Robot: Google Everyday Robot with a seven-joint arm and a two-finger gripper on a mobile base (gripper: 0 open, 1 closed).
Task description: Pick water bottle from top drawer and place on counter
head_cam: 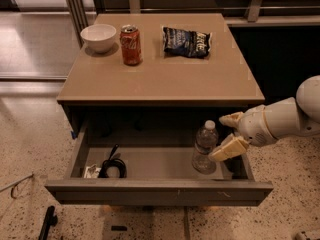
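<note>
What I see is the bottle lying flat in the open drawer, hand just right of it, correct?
No. The camera view shows the bottle standing upright, not flat, in the open drawer, hand just right of it.

A red soda can (131,45) stands upright and serves as the marker here. Just to its left sits a white bowl (99,36), near but not touching. To the can's right, a short gap away, lies a dark crinkled snack bag (186,41) (the printing on it is unreadable). Well in front of the can and lower down, a coiled black cable (114,167) lies beside a small pale item (91,171). Farther front and left of the can, a black bar (47,222) rests on the speckled floor (30,149). The gripper (220,138) hangs front-right of the can, fingers spread.
</note>
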